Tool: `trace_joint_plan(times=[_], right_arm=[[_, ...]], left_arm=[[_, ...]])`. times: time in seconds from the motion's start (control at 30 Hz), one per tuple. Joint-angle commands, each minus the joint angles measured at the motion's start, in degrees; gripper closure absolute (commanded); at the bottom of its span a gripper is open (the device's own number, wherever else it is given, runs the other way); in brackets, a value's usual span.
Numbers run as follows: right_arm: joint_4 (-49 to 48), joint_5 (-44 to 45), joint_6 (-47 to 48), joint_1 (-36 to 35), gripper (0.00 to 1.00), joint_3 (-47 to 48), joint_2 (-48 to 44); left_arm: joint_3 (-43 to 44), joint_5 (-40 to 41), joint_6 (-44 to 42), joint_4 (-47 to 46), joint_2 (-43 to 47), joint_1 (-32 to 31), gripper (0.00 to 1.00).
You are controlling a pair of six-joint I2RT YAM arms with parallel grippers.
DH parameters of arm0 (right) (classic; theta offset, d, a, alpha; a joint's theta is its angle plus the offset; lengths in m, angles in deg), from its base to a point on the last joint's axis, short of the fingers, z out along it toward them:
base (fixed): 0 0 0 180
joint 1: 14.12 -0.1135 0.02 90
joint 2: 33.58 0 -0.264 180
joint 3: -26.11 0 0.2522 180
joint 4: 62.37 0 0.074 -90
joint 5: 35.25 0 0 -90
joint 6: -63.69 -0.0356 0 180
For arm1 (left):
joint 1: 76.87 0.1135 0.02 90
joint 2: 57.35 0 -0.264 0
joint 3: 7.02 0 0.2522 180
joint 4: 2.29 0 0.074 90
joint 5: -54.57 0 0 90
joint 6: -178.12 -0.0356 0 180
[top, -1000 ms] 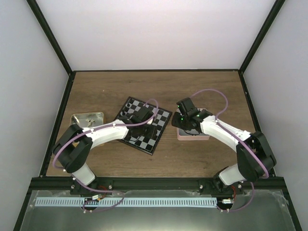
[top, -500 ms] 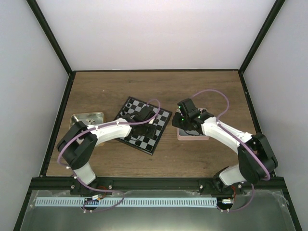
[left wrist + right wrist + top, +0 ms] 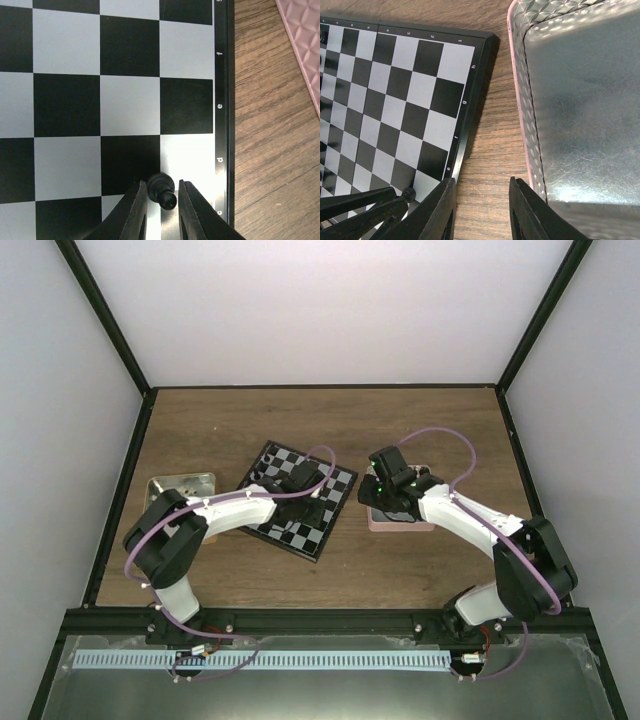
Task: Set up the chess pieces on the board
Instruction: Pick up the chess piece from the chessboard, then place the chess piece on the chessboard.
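- Where the left gripper (image 3: 161, 186) reaches over the board (image 3: 130, 100), a black piece (image 3: 162, 192) is seen between its fingers (image 3: 134, 210).
- The fingers are on both sides of the piece, with a small gap visible.
- The piece is located at the inner edge of the outermost column of squares, at the join of a black and a pale square, about one square in from the lettered rim.
- Whether its base is touching the board cannot be told.
- Other dark pieces (image 3: 324, 35) are seen at the opposite side of the board in the right wrist view; their types are too small to tell.
- The board is laid askew on the table (image 3: 400, 430), between two trays.
- The right gripper (image 3: 481, 182) is held over the bare wood strip between the board's rim and the pink tray (image 3: 530, 100).
- Its fingers (image 3: 440, 210) are spread apart, and nothing is held between them.
- The pink tray is set just beside the board, apart from it.
- A tan tray (image 3: 205, 483) is placed on the table to the board's left; its contents are too small to be identified.
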Motion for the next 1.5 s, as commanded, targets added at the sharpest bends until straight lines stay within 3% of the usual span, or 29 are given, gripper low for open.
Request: trace_joint_plan(times=[0.0,0.37,0.7,1.03,1.47], right_arm=[[-0.8,1.2,0.2,0.3,0.7,0.3,-1.3],[-0.9,1.4,0.2,0.4,0.71,0.4,-1.8],[-1.3,1.1,0.1,0.4,0.71,0.0,-1.8],[-1.5,0.9,-0.2,0.4,0.71,-0.7,-2.1],[-1.7,0.2,-0.2,0.4,0.71,-0.8,-1.6]], left_arm=[[1.6,1.1,-0.2,-0.1,-0.5,-0.1,0.81],[1.4,8.1,-0.2,-0.5,2.4,0.0,0.92],[-1.2,17.5,2.4,-0.2,7.4,5.0,0.92],[-4.4,15.9,4.5,0.0,8.6,13.8,0.91],[-4.2,15.3,4.5,-1.2,5.4,18.1,0.9]])
